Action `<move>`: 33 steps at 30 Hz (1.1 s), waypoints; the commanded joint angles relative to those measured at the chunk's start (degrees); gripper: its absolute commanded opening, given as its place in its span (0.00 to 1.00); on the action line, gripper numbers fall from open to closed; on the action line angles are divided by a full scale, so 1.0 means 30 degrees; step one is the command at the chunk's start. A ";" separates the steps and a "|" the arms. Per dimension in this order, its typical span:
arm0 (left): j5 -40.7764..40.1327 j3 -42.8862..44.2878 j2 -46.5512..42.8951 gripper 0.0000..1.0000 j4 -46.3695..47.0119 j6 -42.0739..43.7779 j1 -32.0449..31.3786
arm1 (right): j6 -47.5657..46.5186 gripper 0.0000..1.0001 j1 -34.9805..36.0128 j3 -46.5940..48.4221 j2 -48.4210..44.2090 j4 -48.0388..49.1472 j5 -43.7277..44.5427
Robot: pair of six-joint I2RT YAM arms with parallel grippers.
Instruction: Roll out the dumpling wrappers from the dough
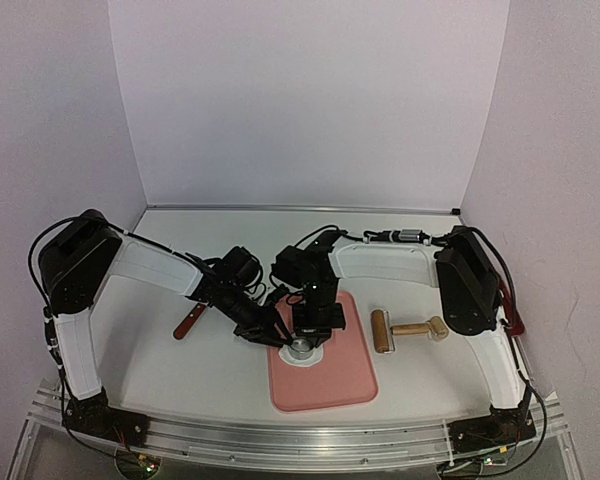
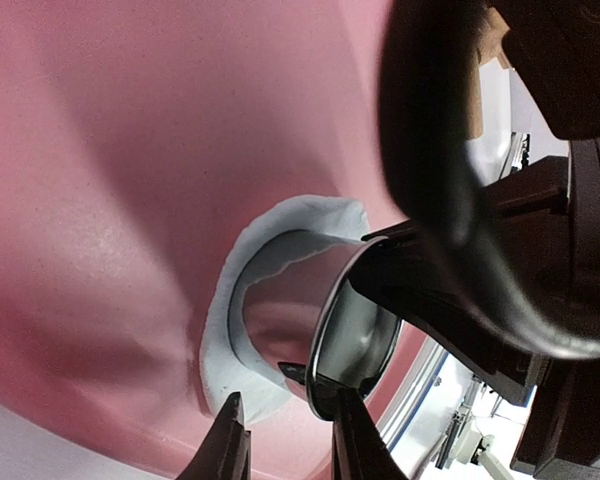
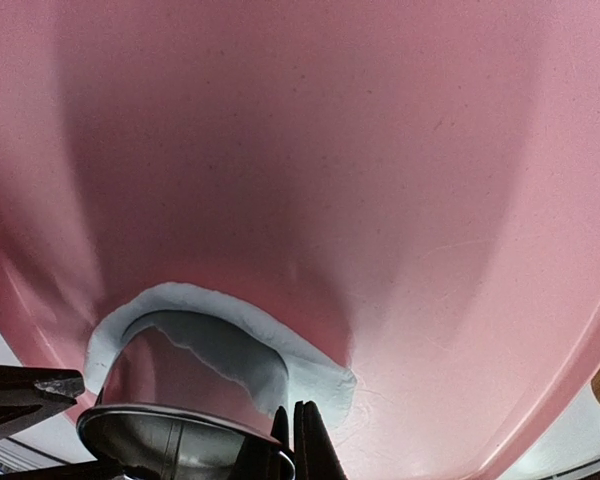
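Pink mat (image 1: 325,385) lies mid-table in the top view, and both arms meet over its far half. The metal ring (image 1: 300,347) sits there on the dough (image 1: 302,362), a small white patch showing just below it. The left claw (image 1: 281,337) comes in from the left and the right claw (image 1: 304,335) from behind. A rolling pin (image 1: 410,329) lies just off the mat to the right, and a red-handled tool (image 1: 188,322) lies to the left.

From the left wrist, the dough is a thin, ragged white collar hugging the ring's wall and lying flat on the mat. The left claw's fingers (image 2: 225,445) stand a little apart, astride the ring's near rim and the dough's edge, with nothing visibly pinched.

From the right wrist, the right claw is fully closed, its tips nipping the ring's rim. No cut round wrapper shows in any view.

The dough looks light, soft and clingy, likely to stretch or tear if pulled hard. The best hold is probably its thicker outer edge, peeled off low and slowly. The ring is stiff and slick, so the rim is the place to grip it.
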 commanded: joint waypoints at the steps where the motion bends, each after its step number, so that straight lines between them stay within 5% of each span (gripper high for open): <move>1: -0.0826 -0.0550 0.1063 0.20 -0.1651 0.1231 -0.0093 | -0.0131 0.00 0.0217 -0.1450 0.1575 0.0214 -0.0586; 33: -0.2910 -0.2745 0.3161 0.12 -0.3262 0.3332 -0.0106 | 0.0713 0.00 0.0569 -0.5394 0.3483 0.2593 -0.1821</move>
